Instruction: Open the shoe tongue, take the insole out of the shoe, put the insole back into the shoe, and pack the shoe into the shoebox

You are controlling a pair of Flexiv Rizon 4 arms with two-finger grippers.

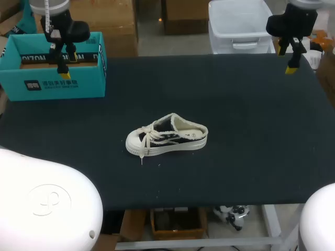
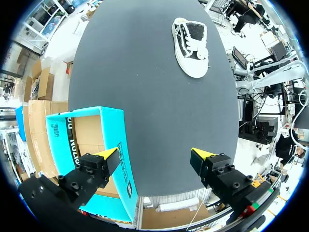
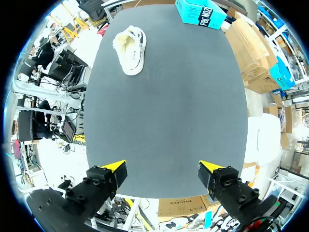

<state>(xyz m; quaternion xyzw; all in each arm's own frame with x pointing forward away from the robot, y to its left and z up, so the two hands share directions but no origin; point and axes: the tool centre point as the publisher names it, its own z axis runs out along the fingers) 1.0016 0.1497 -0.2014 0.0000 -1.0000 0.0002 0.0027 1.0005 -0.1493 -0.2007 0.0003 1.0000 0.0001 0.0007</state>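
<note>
Nearest to us is our left arm's white shell (image 1: 47,201), lower left of the head frame, with our right arm's shell (image 1: 320,217) at lower right. The shoe (image 1: 166,136), a cream and black sneaker, sits on its sole about mid-frame on the dark table (image 1: 251,157), toe pointing left, well apart from both arms. The teal shoebox (image 1: 57,83) is upper left, open on top. Our left gripper (image 2: 157,157) hangs over the box, fingers spread wide, nothing in them. Our right gripper (image 3: 163,166), upper right, is just as wide and empty too.
</note>
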